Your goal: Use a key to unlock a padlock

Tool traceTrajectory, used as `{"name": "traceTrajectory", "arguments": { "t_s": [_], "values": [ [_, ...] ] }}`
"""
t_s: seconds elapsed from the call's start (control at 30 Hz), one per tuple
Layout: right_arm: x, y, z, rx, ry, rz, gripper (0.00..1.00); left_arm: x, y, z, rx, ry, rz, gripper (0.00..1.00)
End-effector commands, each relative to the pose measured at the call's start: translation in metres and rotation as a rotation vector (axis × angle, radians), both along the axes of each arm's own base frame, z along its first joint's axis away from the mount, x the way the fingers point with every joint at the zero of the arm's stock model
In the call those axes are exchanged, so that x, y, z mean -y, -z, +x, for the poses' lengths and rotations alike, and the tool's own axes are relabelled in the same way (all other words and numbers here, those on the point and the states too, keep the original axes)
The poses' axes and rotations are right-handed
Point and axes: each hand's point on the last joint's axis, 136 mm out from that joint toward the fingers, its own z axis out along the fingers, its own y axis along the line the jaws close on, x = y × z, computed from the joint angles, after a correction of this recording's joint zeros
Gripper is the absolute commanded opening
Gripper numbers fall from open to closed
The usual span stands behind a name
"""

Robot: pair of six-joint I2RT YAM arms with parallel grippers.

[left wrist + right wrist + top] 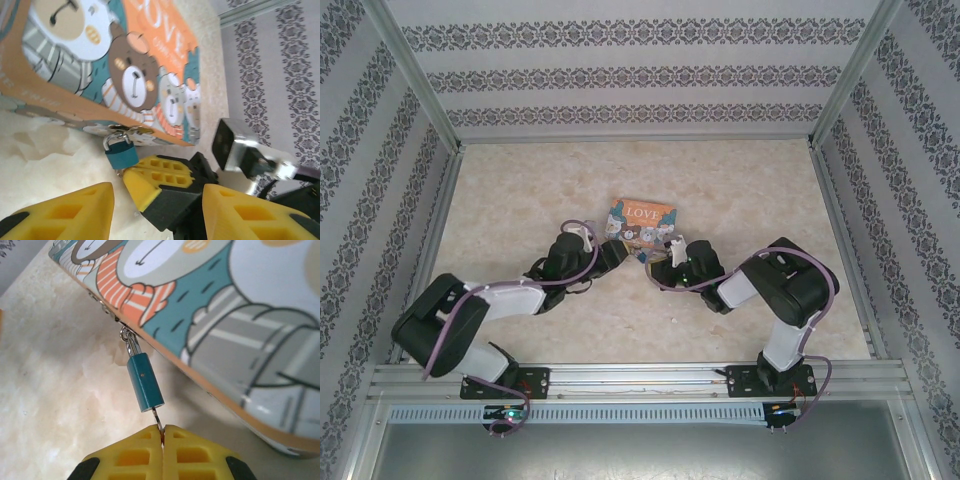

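A cream, marble-look table [520,190] sits between walls [620,75] papered in grey patterned stripes. At its middle lies a bear-print tin [640,222], and the padlock [145,382] hangs from its near edge. The right gripper [163,440] pinches the key [157,420] in the padlock's underside. Just left, the left gripper [157,192] is spread, holding nothing.

Lab rig enclosure: aluminium frame [420,85], patterned walls [640,75], marble-look table [520,190].

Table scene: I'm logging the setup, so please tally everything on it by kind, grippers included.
Tin box: 1
Padlock: 1
Key: 1
Grippers: 2, left gripper and right gripper
Total: 5
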Motion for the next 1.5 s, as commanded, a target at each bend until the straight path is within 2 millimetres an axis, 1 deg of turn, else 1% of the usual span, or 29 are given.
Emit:
{"name": "traceTrajectory", "arguments": {
  "t_s": [0.0,0.13,0.2,0.3,0.47,0.57,0.77,0.8,0.9,1.33,1.47],
  "values": [
    [-0.002,-0.011,-0.004,-0.09,-0.005,0.091,0.0,-0.013,-0.011,0.0,0.092,-0.017,0.053,0.5],
    [-0.006,-0.02,-0.005,-0.168,0.0,0.149,0.0,-0.017,-0.015,-0.004,0.07,-0.052,-0.004,0.5],
    [-0.008,-0.025,-0.004,-0.201,0.004,0.178,0.0,-0.018,-0.012,-0.005,0.026,-0.078,-0.05,0.49],
    [-0.01,-0.033,-0.001,-0.241,0.018,0.216,0.0,-0.015,-0.009,-0.004,-0.028,-0.097,-0.107,0.49],
    [-0.013,-0.046,0.002,-0.295,0.032,0.27,0.0,-0.009,-0.01,0.004,-0.052,-0.121,-0.184,0.48],
    [-0.014,-0.052,0.003,-0.327,0.044,0.299,0.0,-0.003,-0.006,0.007,-0.08,-0.119,-0.216,0.47],
    [-0.015,-0.057,0.005,-0.356,0.051,0.309,0.0,0.008,0.002,0.012,-0.114,-0.116,-0.273,0.45],
    [-0.014,-0.052,0.003,-0.376,0.058,0.296,0.0,0.009,0.004,0.012,-0.12,-0.117,-0.282,0.45],
    [-0.014,-0.052,0.002,-0.389,0.057,0.291,0.0,0.011,0.012,0.015,-0.143,-0.13,-0.301,0.44],
    [-0.017,-0.058,0.005,-0.409,0.058,0.298,0.0,0.027,0.022,0.029,-0.139,-0.133,-0.368,0.42],
    [-0.019,-0.061,0.006,-0.42,0.054,0.307,0.0,0.032,0.032,0.028,-0.16,-0.147,-0.39,0.42]
  ]
}}
